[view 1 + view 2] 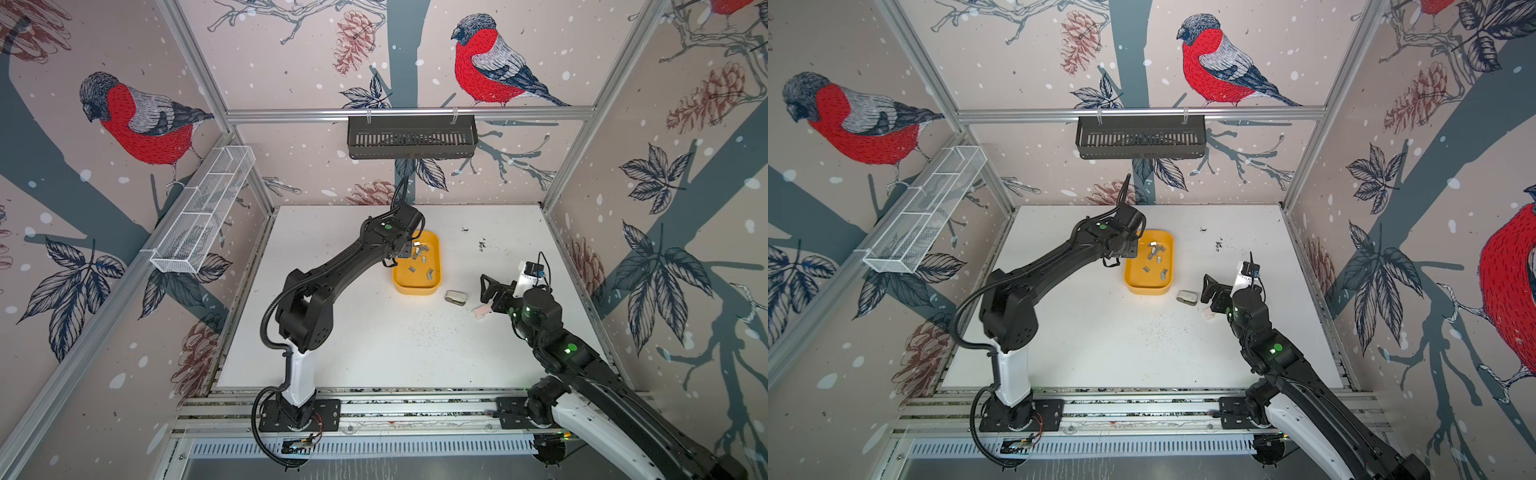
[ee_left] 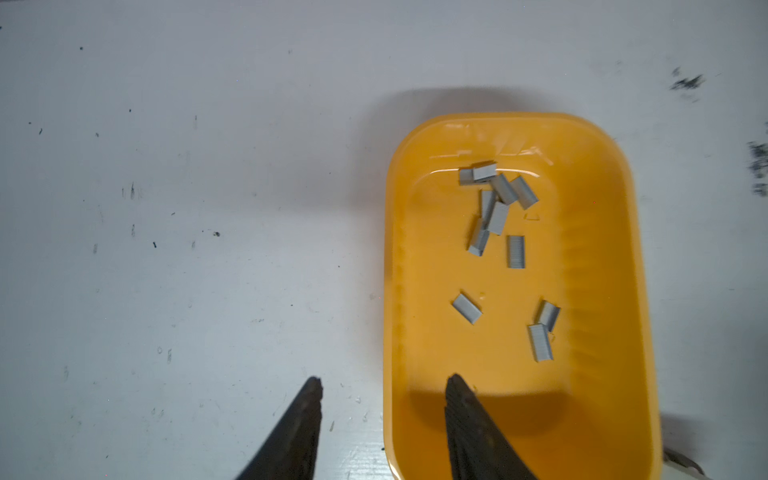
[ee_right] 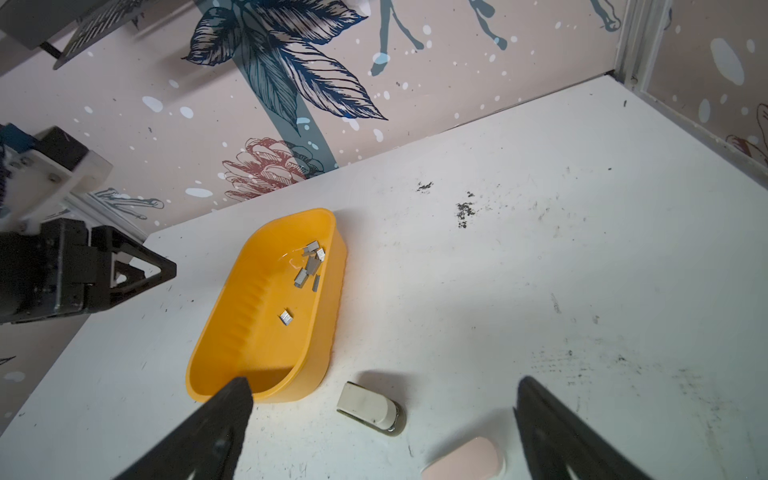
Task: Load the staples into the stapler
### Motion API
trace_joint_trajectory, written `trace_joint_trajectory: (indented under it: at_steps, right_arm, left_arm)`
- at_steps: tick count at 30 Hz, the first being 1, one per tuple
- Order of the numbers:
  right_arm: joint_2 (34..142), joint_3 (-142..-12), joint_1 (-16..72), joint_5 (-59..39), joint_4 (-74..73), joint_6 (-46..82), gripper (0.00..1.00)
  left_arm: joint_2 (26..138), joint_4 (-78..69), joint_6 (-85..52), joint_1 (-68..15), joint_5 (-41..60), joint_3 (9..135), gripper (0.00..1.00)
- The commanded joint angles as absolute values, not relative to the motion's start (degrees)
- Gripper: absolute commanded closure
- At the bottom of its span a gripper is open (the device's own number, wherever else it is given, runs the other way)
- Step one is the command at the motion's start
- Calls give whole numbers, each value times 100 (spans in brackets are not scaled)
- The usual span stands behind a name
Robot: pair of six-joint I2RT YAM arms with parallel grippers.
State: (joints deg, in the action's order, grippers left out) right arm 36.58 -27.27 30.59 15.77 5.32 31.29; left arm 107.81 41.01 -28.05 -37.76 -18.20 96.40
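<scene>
My left gripper (image 2: 385, 380) hangs with its jaws parted and nothing between them. It straddles the rim of the yellow tray (image 2: 602, 257), one finger over the tray floor and the other over bare bench (image 2: 187, 249). If I drop straight down from here, I expect the rim to catch, and the tray would tip or skid.

The staples (image 2: 496, 216) lie loose in the tray. In a top view most are heaped toward its 12 o'clock end, with a few apart toward 5 o'clock. The heaped strips overlap, so a pinch there could lift two or break one. The lone strip (image 2: 466, 308) looks the safer pick, though it lies flat and the fingertips may slide over it.

My right gripper (image 3: 384, 380) is spread wide and empty above the stapler (image 3: 368, 405), which lies at the tray's 5 o'clock and looks closed. A pink object (image 3: 465, 459) sits near it at 4 o'clock, so a careless close could bump either.
</scene>
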Motion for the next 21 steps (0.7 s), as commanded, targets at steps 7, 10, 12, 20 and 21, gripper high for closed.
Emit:
trace_joint_trajectory:
  at_steps: [7,10,12,20,21]
  right_arm:
    - [3279,-3355,3106,1237,1557,3057,0]
    - [3247,-3627,3103,1368,1898,3032,0]
    - [3188,-3738,3107,1431,2055,3007,0]
    - [2776,-3915,3104,1160,2551,2738,0]
    - [2743,-4025,3107,1037,2684,2668,1]
  left_arm:
    - [8569,1828,-2131,-4422,-639,7095,43]
    - [8174,1144,-2099,-4516,-24,6501,44]
    - [8003,739,-1991,-4556,393,6138,43]
    - [8277,190,-1365,-4592,1603,5998,38]
    - [8422,219,-1216,-4619,1702,6134,35]
